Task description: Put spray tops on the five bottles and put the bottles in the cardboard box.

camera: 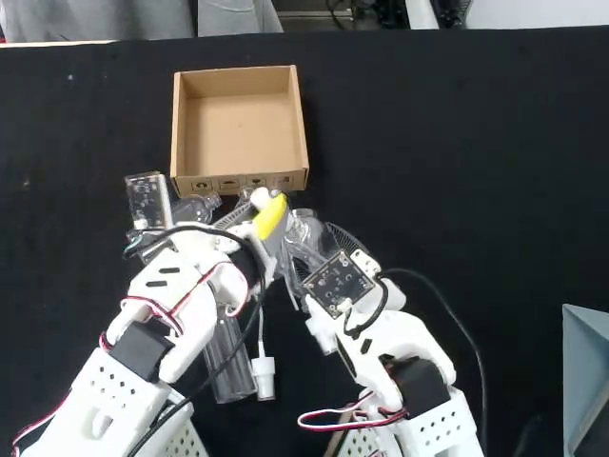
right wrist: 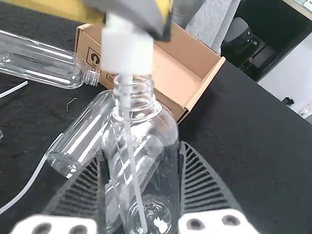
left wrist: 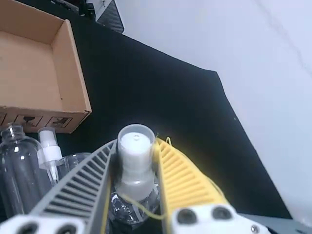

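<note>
My right gripper (right wrist: pixel 141 152) is shut on a clear bottle (right wrist: pixel 144 131) and holds it upright just in front of the cardboard box (camera: pixel 238 124). My left gripper (left wrist: pixel 135 146), with one yellow and one grey finger, is shut on a white spray top (left wrist: pixel 135 153). The spray top (right wrist: pixel 127 48) sits just above the bottle's threaded neck, and its dip tube runs down inside the bottle. In the high view both grippers meet below the box's front wall, left gripper (camera: pixel 265 217) over right gripper (camera: pixel 306 243).
Clear bottles lie beside the box front (right wrist: pixel 44 61) and next to the held one (right wrist: pixel 80 136). Another bottle (camera: pixel 228 367) and a loose spray top (camera: pixel 264 376) lie under the left arm. A bottle (left wrist: pixel 17 168) and spray top (left wrist: pixel 48 151) lie near the box (left wrist: pixel 39 83).
</note>
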